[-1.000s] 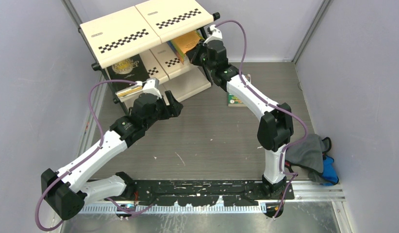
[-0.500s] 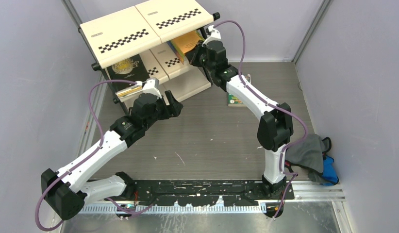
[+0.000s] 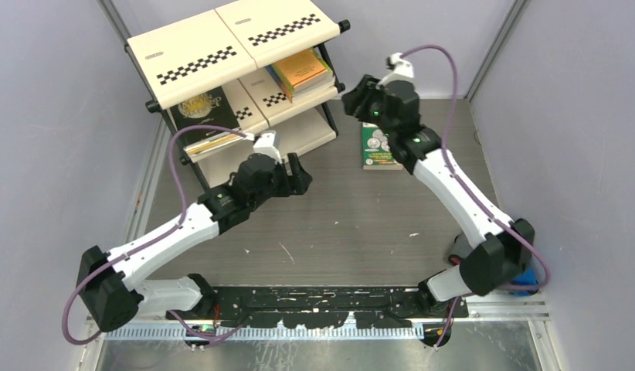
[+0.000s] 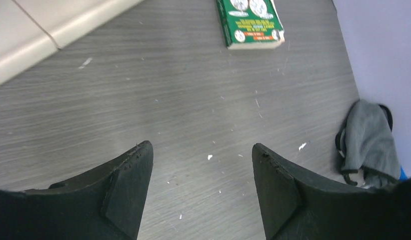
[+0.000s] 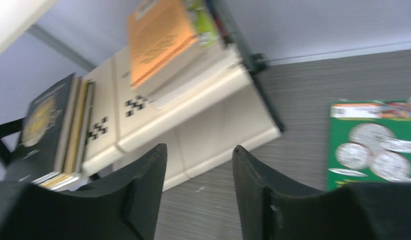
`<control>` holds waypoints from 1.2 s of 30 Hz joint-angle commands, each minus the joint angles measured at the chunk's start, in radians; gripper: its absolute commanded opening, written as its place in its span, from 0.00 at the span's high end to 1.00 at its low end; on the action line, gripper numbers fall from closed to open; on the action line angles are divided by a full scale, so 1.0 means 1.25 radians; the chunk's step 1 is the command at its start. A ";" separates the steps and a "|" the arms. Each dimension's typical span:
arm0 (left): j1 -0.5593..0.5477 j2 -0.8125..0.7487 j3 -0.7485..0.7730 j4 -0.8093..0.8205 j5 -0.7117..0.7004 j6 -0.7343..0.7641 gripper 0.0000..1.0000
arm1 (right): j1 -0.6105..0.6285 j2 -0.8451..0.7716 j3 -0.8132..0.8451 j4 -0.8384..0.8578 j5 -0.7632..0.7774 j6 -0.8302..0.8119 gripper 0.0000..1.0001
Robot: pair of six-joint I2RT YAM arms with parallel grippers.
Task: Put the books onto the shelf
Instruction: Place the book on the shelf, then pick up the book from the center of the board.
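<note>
The shelf (image 3: 197, 54) stands at the back left, a cream rack with checkered strips. An orange book (image 3: 300, 68) tops a small stack on its middle tier, right side; a black book with gold lettering (image 3: 197, 104) sits on the left side. A dark green book (image 3: 378, 145) lies flat on the table right of the shelf. My right gripper (image 3: 348, 98) hangs open and empty just right of the orange stack, above the green book (image 5: 373, 145). My left gripper (image 3: 301, 176) is open and empty over the table in front of the shelf, with the green book (image 4: 251, 22) ahead of it.
A grey cloth bundle (image 4: 368, 142) lies by the right wall near the right arm's base. The shelf's lowest panel (image 4: 43, 30) reaches out onto the table at the left. Purple walls close in the back and both sides.
My right gripper has come away from the orange book on the middle tier, opened and drawn back to the right. My left arm has swung right, toward the table's middle.
</note>
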 commanded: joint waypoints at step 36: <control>-0.053 0.666 0.407 0.281 0.126 -0.064 0.27 | -0.370 0.318 -0.135 -0.018 -0.067 0.088 0.22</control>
